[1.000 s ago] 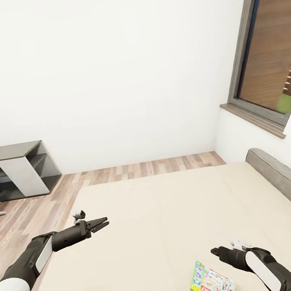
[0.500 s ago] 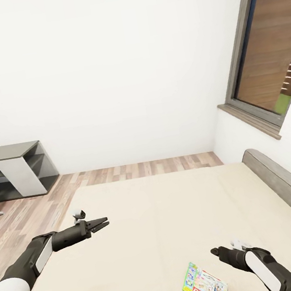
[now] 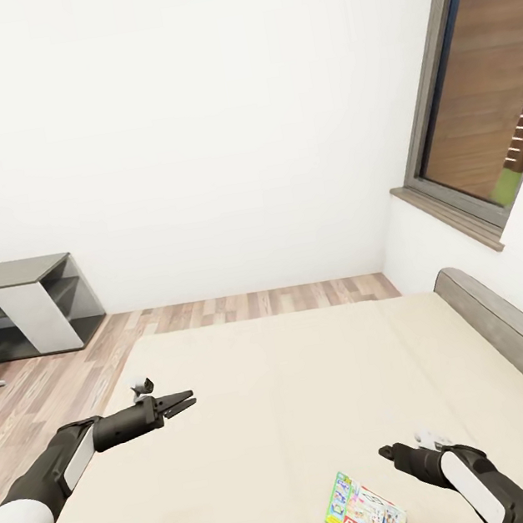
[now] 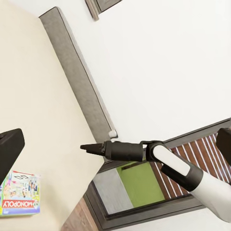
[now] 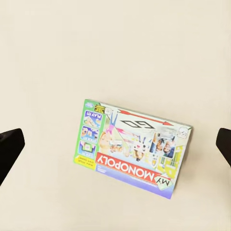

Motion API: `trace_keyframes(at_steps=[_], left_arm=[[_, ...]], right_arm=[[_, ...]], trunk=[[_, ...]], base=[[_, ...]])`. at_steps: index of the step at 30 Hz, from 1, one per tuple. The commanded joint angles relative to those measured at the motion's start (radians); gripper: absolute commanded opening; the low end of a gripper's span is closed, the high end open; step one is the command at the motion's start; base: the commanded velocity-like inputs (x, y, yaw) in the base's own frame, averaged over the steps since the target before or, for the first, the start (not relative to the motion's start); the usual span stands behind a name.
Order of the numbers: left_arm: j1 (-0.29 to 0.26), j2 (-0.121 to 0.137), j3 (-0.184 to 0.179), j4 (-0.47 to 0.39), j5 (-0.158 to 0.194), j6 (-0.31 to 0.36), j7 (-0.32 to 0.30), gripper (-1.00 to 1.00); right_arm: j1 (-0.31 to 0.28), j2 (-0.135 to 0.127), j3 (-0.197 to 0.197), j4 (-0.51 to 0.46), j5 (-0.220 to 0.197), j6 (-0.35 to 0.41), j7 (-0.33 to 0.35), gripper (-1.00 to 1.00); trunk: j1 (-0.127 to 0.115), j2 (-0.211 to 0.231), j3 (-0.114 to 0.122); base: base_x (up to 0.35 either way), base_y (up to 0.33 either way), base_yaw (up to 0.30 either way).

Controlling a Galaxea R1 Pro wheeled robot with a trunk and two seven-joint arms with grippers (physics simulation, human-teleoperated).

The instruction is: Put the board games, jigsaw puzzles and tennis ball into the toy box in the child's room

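From the head camera I see the low wide bed [image 3: 301, 407] with its beige mattress and grey headboard along the right, set in a white-walled room with a wood-plank floor [image 3: 53, 383]. One thin flat board game box with colourful print and a green edge, lettered MONOPOLY [image 3: 367, 520], lies flat on the mattress near the bottom edge of that view. My right gripper [image 3: 384, 451] hovers just beside it, above the mattress and not touching the box; from the head view its fingers look drawn together to a narrow tip, while my right wrist camera shows the two dark fingertips [image 5: 10, 147] far apart at the picture's edges with the box [image 5: 134, 146] between them, so I cannot tell for certain how wide they stand. My left gripper [image 3: 187, 403] is held out over the mattress, well apart from the box, fingers spread open with nothing between them. A dark-grey cabinet unit [image 3: 36, 305] stands against the far wall, and a tall dark-framed window [image 3: 478, 83] fills the right wall.
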Motion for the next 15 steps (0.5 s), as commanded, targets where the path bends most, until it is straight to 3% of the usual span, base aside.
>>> trace_keyframes(at_steps=[1, 15], left_arm=[[-0.001, 0.001, -0.006, 0.000, 0.007, 0.010, -0.002, 1.00], [-0.001, 0.002, -0.006, 0.000, 0.007, 0.010, -0.002, 1.00]], right_arm=[[-0.001, -0.001, 0.004, -0.002, -0.011, 0.002, -0.010, 1.00], [-0.001, 0.007, 0.003, -0.004, -0.011, 0.004, -0.013, 1.00]], trunk=[[0.001, -0.002, -0.002], [0.001, -0.002, -0.005]], base=[[0.000, -0.002, 0.000], [0.000, 0.000, 0.000]])
